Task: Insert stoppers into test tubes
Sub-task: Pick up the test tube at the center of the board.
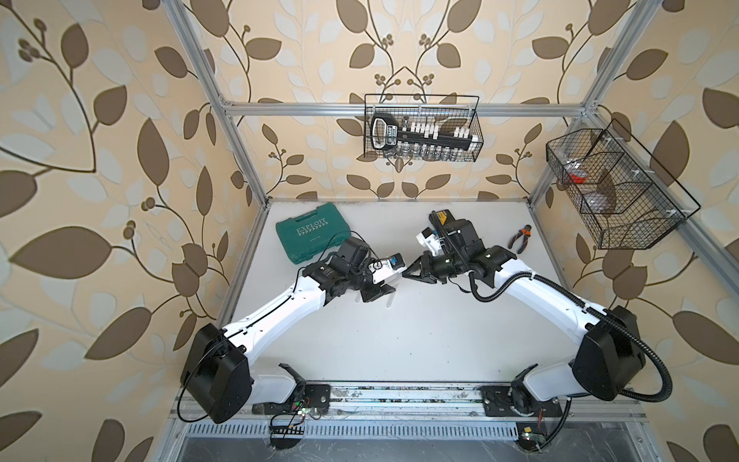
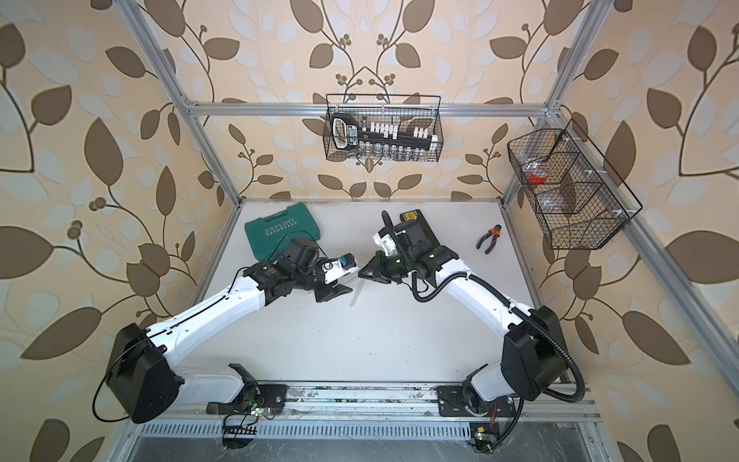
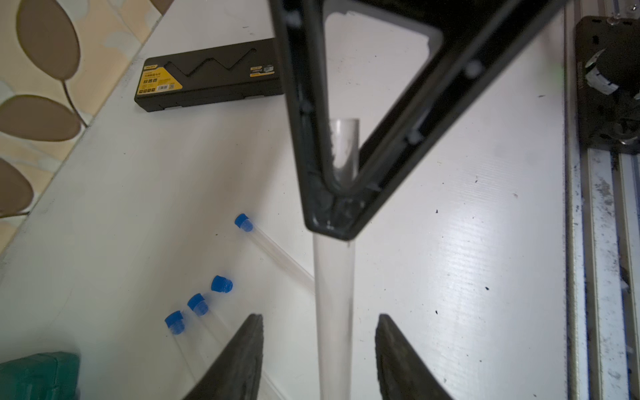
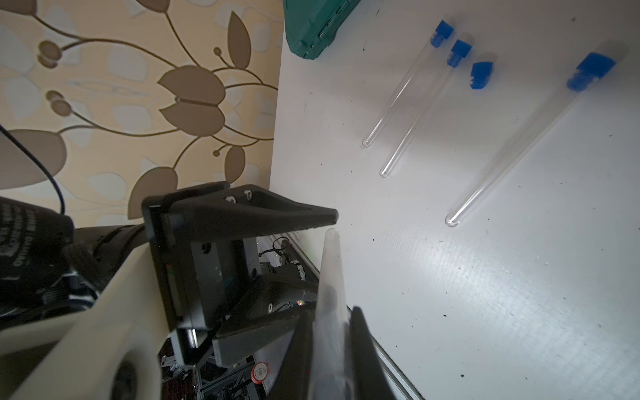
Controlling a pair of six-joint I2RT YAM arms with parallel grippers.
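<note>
So the bit that matters from my chair is how the test tube [image 3: 333, 284] lines up with the two hands. The right gripper [image 4: 330, 325] is pinched tight on it close to the open end. The tube's long axis runs straight out from that pinch toward the left gripper [image 3: 318, 317], rounded end first. In the left wrist view it passes down the middle of the gap with daylight on both sides, so the left fingers [image 3: 242, 356] are spread and touching nothing. In a top view the tube [image 2: 356, 294] is a faint sliver about mid-frame, running leftward from the right gripper's tip, into the open jaw of the left one. The open mouth sits past the right fingers, facing away from the left hand, and it's bare, no plug in it. The one loose stopper [image 3: 221, 284] is on the table [image 1: 400, 352] off to the side of the left fingers, in among the three capped tubes [image 4: 512, 152] lying over by the green case [image 1: 310, 236]. The left arm looks nearer and it's the free one, so my guess is it takes over the tube and then the right one is free to fetch that plug. The tube is slim, clear and empty as far as I can see — the stopper is a stubby bright blue plug that looks tipped on its side.
</note>
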